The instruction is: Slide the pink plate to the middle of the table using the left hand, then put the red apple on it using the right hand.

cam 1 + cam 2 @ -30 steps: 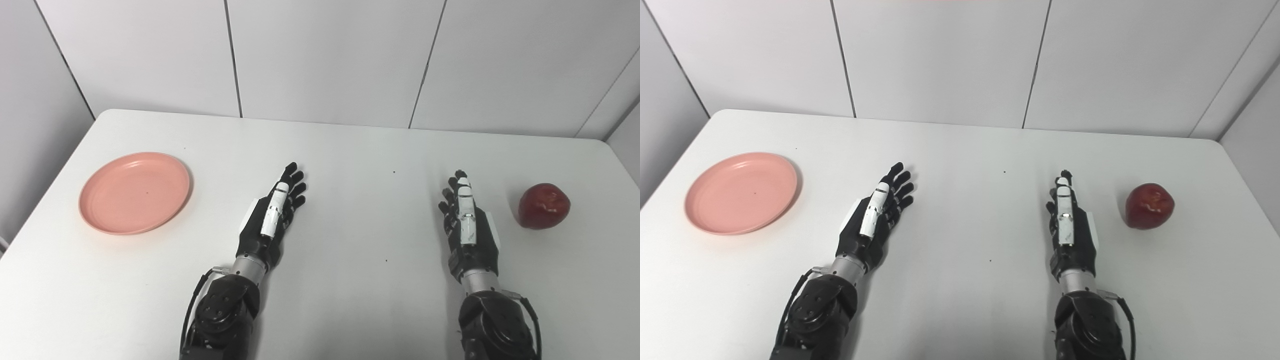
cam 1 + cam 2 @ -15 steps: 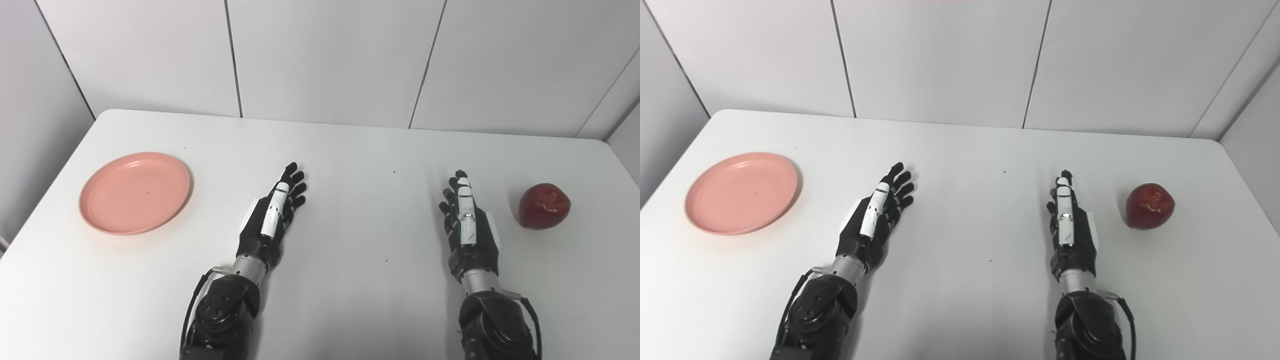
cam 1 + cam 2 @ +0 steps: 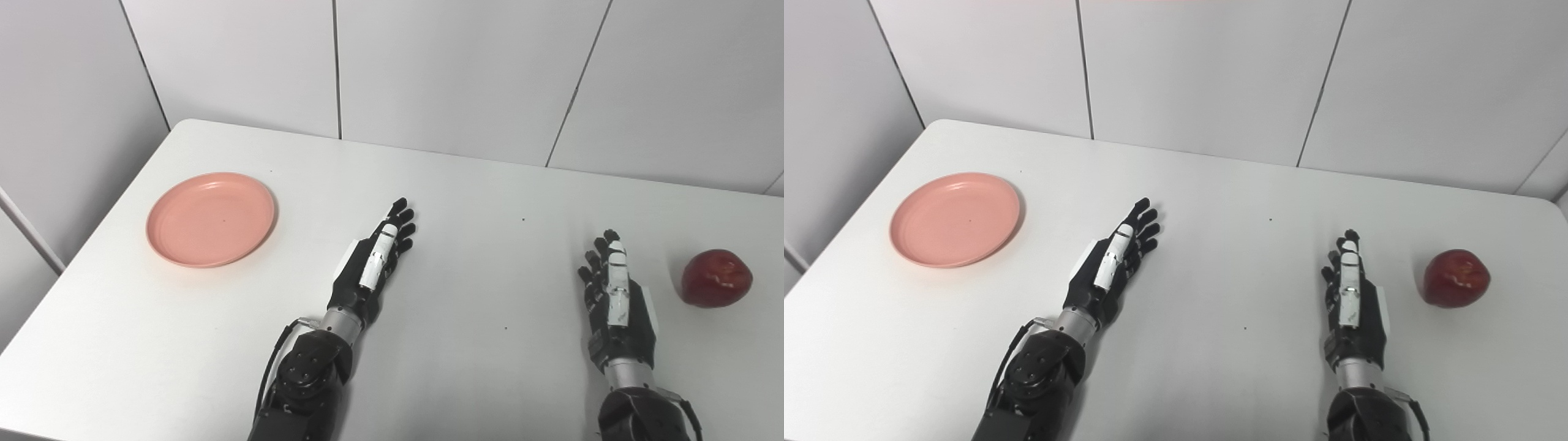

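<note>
Both hands flat on bench (image 3: 465,184), fingers spread, empty. Left hand (image 3: 373,263) well right of plate (image 3: 210,218); right hand (image 3: 615,303) near apple (image 3: 716,278).

I see bright, even light from overhead on the white table (image 3: 465,202). Shadows under everything are soft and faint. Both views are sharp, without glare.

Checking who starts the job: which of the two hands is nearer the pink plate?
The left hand; it lies between the pink plate and the right hand, which is beside the red apple.
</note>
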Tool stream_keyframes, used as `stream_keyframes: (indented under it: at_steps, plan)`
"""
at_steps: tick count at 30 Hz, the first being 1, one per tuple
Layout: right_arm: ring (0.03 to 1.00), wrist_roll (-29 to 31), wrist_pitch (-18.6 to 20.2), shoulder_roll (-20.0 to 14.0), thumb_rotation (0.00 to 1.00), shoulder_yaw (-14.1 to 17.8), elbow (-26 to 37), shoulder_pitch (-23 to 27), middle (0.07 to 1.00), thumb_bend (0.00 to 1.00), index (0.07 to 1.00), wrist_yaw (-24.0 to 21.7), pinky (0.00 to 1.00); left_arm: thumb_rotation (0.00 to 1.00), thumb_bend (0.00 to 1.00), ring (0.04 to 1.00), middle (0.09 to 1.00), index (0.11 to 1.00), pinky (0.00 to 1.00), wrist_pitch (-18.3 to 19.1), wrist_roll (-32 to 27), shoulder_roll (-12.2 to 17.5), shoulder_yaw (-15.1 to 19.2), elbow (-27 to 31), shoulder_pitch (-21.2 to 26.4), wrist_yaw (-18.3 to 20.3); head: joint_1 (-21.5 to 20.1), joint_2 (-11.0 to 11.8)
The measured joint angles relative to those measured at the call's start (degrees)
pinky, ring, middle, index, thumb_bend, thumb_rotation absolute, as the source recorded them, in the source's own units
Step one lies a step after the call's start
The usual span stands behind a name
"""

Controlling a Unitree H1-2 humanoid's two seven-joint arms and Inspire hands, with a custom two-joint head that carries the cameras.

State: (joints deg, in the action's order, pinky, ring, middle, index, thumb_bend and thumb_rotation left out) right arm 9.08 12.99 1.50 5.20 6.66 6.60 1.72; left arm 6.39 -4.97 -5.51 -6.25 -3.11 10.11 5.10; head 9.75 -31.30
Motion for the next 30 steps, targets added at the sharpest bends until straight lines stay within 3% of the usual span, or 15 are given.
stream_keyframes:
  at_steps: [7, 12, 30]
  plan:
    - [1.000, 1.35, -0.68, -0.20, 1.00, 0.47, -0.41, 0.00, 1.000, 0.22, 0.996, -0.81, 1.00, 1.00, 0.36, 0.965, 0.969, 0.949, 0.97, -0.46, 0.41, -1.99, -0.85, -1.05, 0.21, -0.27, 2.90, 1.50]
    - [1.000, 1.95, -2.72, -0.99, 1.00, 0.74, -1.95, -0.01, 1.000, 0.21, 1.000, -1.37, 1.00, 1.00, 0.35, 0.957, 0.959, 0.944, 0.95, -0.39, 1.00, -2.03, -1.03, -1.56, 0.70, -0.54, 3.17, 1.68]
    - [1.000, 2.69, -2.96, -1.28, 1.00, 0.53, -2.07, -0.02, 1.000, 0.20, 1.000, -1.63, 1.00, 1.00, 0.37, 0.956, 0.959, 0.941, 0.95, -0.38, 1.79, -2.15, -1.27, -1.60, 0.74, -1.17, 3.79, 1.94]
